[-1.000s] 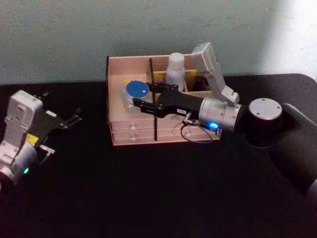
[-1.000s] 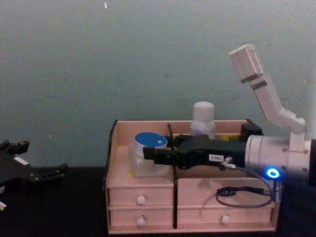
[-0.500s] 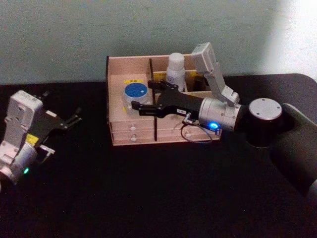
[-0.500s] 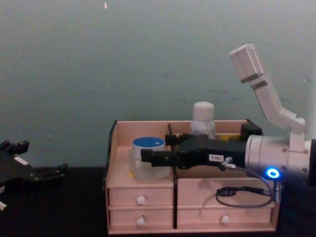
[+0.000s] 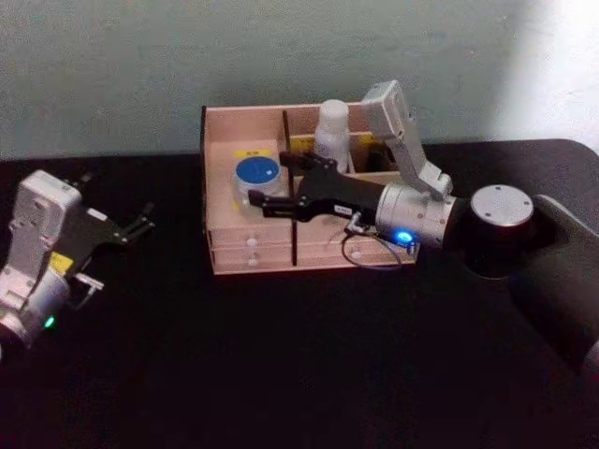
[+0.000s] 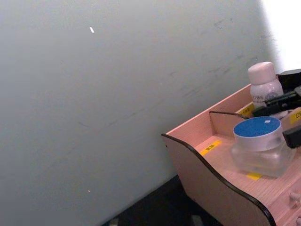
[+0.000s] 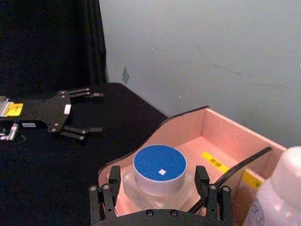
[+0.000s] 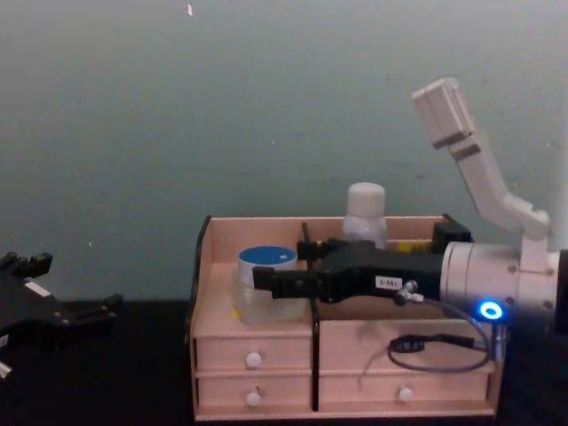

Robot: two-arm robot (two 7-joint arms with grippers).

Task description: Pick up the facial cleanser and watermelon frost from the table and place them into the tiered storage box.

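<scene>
**Observer:** How far along are we?

**Operator:** Close to done, I'd judge. The white bottle [image 5: 331,134] stands upright in a rear compartment of the tiered storage box [image 5: 225,140], and the clear jar with the blue lid [image 5: 255,178] sits on the floor of the front left compartment. I can't read a label on either, so I won't say which is the cleanser and which the watermelon frost. I see neither item out on the desk [image 5: 281,374].

**Observer:** And the right hand?

**Operator:** My right hand [image 7: 156,188] reaches in over the box from the right side. Its fingers [image 7: 112,186] are spread, one on each side of the jar, and in the right wrist view there's a sliver of space between each finger and the glass. So I read it as let go, not clamped, though I can't rule out a light touch on the far side. From the chest view the jar looks level and resting on the wood.

**Observer:** What's left, then?

**Operator:** As I see it, only drawing the right hand back out without clipping the jar or the dark divider [image 5: 291,192] beneath the arm.

**Observer:** Left side?

**Operator:** My left hand [image 5: 140,223] is parked over the desk, well apart from the box, fingers spread and holding nothing.
</scene>
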